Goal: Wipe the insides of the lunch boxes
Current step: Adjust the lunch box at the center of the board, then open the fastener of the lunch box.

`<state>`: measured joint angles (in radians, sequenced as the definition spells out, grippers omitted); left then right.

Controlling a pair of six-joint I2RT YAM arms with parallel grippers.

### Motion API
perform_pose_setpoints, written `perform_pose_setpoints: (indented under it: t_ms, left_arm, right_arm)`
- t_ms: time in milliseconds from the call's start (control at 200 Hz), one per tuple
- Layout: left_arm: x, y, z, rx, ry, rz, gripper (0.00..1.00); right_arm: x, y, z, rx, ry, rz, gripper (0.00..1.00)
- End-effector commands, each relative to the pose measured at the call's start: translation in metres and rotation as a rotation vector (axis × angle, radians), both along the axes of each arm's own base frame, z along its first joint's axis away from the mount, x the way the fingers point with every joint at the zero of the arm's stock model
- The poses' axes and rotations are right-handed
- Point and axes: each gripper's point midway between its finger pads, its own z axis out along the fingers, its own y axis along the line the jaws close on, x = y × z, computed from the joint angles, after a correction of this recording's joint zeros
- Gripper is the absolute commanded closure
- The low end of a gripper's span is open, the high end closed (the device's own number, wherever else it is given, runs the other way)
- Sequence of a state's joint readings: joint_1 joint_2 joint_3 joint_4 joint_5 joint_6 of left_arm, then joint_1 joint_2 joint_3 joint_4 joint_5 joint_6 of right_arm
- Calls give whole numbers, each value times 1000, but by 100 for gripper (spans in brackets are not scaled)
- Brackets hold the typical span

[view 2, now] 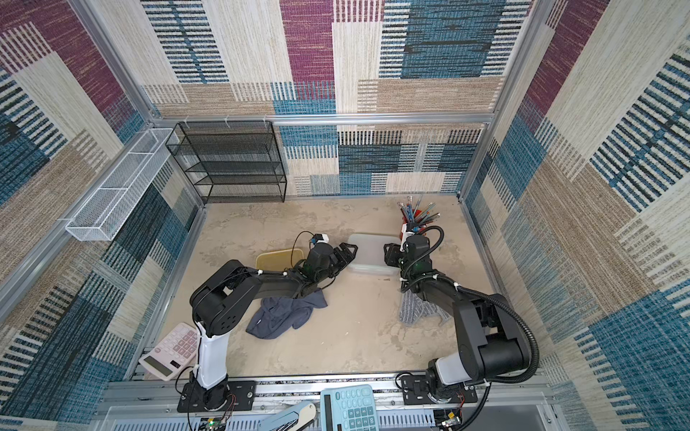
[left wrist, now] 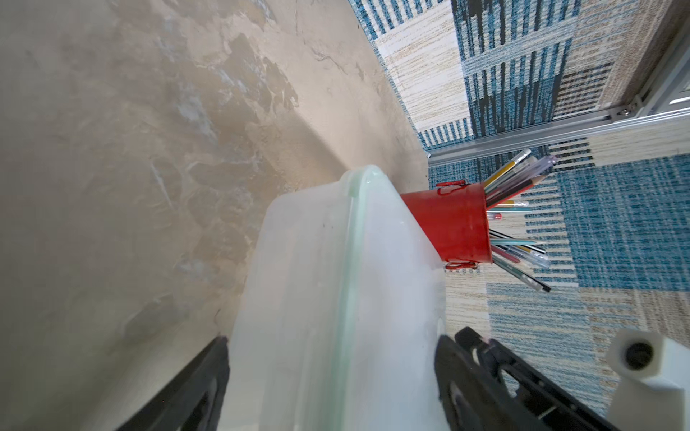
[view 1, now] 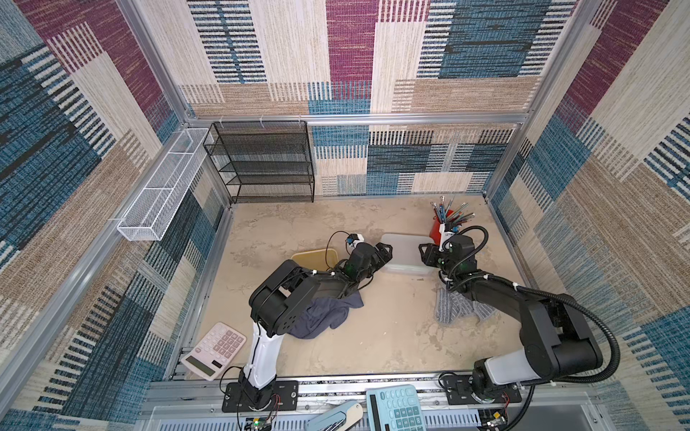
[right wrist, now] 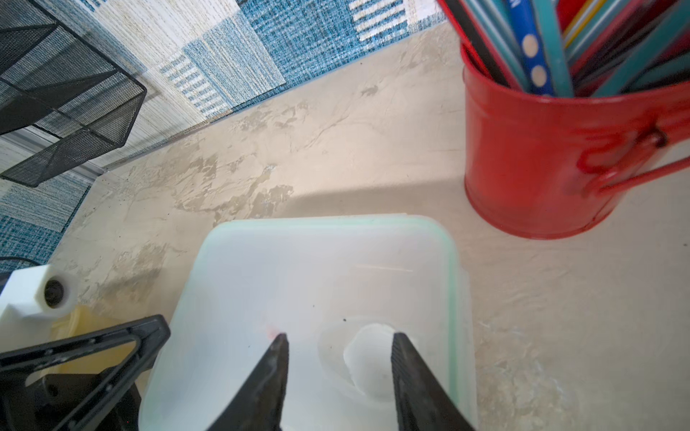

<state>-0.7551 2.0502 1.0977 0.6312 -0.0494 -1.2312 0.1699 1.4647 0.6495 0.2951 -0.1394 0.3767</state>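
Note:
The clear frosted lunch box (view 1: pixel 405 257) sits on the table with its lid on, seen in both top views (view 2: pixel 373 257). My left gripper (view 1: pixel 386 253) is at its left end, turned sideways. In the left wrist view the jaws (left wrist: pixel 332 339) stand wide with the box (left wrist: pixel 336 298) filling the gap from base to lid. My right gripper (view 1: pixel 423 254) is at the right end. Its half-closed jaws (right wrist: pixel 339 334) hover over the lid (right wrist: pixel 298 280), on either side of a round white knob (right wrist: pixel 369 354). The amber lunch box (view 1: pixel 311 258) lies further left, partly under my left arm.
A red pencil cup (view 1: pixel 437 225) stands just behind the clear box's right end. A dark blue cloth (view 1: pixel 325 315) lies under my left arm and a grey striped cloth (view 1: pixel 453 308) under my right. A black mesh shelf (view 1: pixel 265 160) is at the back left. Calculators (view 1: pixel 214 350) lie at the front.

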Motion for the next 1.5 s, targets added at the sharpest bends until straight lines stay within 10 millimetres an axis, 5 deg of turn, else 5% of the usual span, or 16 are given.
perform_pose_setpoints:
  t_ms: [0, 1087, 1492]
  left_arm:
    - [6, -8, 15, -100, -38, 10, 15]
    - [9, -20, 23, -258, -93, -7, 49]
    - [11, -14, 21, -264, -99, 24, 71]
  right_arm:
    - [3, 1, 3, 2, -25, 1, 52]
    - [-22, 5, -53, -45, 127, -13, 58]
    - [-33, 1, -67, -51, 163, -29, 58]
